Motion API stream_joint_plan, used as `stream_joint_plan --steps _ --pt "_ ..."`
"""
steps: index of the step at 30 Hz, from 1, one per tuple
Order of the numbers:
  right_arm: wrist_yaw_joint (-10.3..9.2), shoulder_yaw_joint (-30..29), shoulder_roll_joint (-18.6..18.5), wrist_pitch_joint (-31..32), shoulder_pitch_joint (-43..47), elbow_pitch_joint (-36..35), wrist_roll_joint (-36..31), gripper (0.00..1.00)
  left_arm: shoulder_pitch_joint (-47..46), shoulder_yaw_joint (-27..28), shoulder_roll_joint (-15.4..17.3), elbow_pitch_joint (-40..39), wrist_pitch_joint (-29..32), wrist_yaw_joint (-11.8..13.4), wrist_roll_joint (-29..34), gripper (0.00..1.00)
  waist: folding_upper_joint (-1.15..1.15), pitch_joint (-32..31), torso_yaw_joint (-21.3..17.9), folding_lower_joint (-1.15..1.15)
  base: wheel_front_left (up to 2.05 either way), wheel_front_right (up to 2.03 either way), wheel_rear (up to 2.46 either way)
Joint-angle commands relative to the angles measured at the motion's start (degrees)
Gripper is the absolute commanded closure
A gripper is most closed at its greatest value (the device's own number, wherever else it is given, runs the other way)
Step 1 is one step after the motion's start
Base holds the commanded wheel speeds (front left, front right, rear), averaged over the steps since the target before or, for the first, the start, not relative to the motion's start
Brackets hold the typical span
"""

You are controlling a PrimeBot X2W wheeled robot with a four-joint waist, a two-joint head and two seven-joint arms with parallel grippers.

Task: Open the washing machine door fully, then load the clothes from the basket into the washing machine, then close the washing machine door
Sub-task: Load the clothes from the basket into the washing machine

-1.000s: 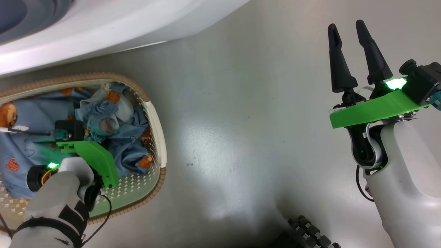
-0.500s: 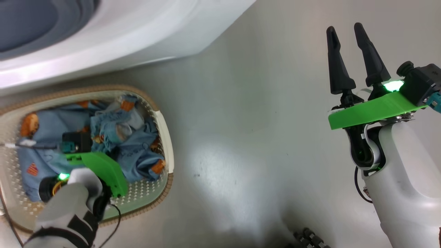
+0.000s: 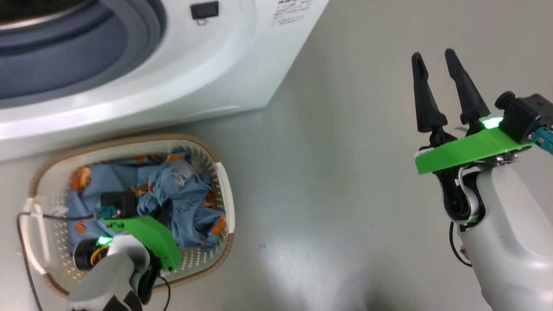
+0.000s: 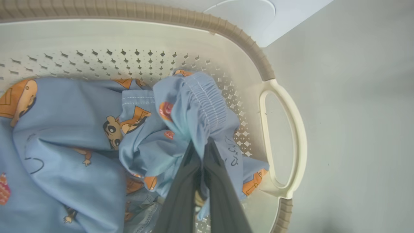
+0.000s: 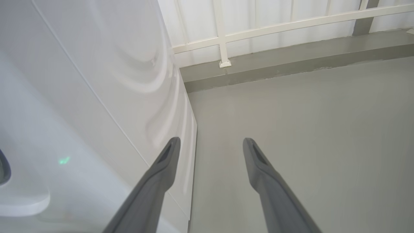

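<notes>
**Head view has tilted up; left tool (image 4: 200, 145) clamped on clothes (image 4: 81, 129) in basket (image 3: 228, 194)**

That shift is the camera, not the objects. The washing machine (image 3: 207, 73) opening now shows at top-left of the head view, with the basket lower down.

Left tool is clenched on a bunched fold of the clothes, elastic hem (image 4: 203, 100) poking past its tips, at the basket's right-hand end by the handle (image 4: 299, 129). The rest of the load lies in the basket.

Right tool (image 3: 432, 54) is released and empty over bare floor (image 3: 337, 194), well apart from the basket.

Key relation: the opening's grey ring (image 3: 129, 47) lies above and beyond the basket's far rim, and the basket's long axis runs along the machine front. Left arm is nearer, so the lift-and-carry looks like its job.
</notes>
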Motion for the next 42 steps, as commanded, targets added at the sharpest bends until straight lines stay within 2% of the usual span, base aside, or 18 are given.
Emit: stream_joint_plan --steps 1,11,18,23,32,42 --pt "0.25 0.76 -0.56 -0.51 2.49 -0.77 0.17 0.0 1.99 0.88 1.93 -1.51 -1.11 -0.27 -1.04 1.0 0.0 -3.83 1.65 0.0 0.0 0.0 0.0" --pt "0.25 0.46 -1.95 -0.51 5.98 1.05 0.89 0.0 5.66 0.27 2.41 -8.69 -3.6 -0.28 -4.52 1.0 0.0 -11.57 4.9 0.0 0.0 0.0 0.0" --pt "0.25 0.34 -3.55 -0.51 8.71 1.89 1.5 0.0 8.4 2.11 3.23 -15.4 -4.23 -0.28 -6.6 1.0 0.0 -16.75 7.33 0.0 0.0 0.0 0.0" --pt "0.25 0.24 -4.3 -0.51 10.77 2.28 1.83 0.0 10.77 7.27 3.97 -22.0 -4.26 -0.28 -4.75 1.0 0.0 -19.73 8.92 0.0 0.0 0.0 0.0" --pt "0.25 0.37 -5.36 -0.51 13.81 2.84 2.56 0.0 17.07 17.14 3.89 -33.13 -4.27 -0.23 2.14 1.0 0.0 -25.2 10.95 0.0 0.0 0.0 0.0" --pt "0.25 0.64 -6.17 -0.51 15.88 2.16 2.8 0.0 23.83 29.24 3.5 -49.66 -4.28 2.89 11.8 1.0 0.0 -28.24 11.52 0.0 0.0 0.0 0.0"
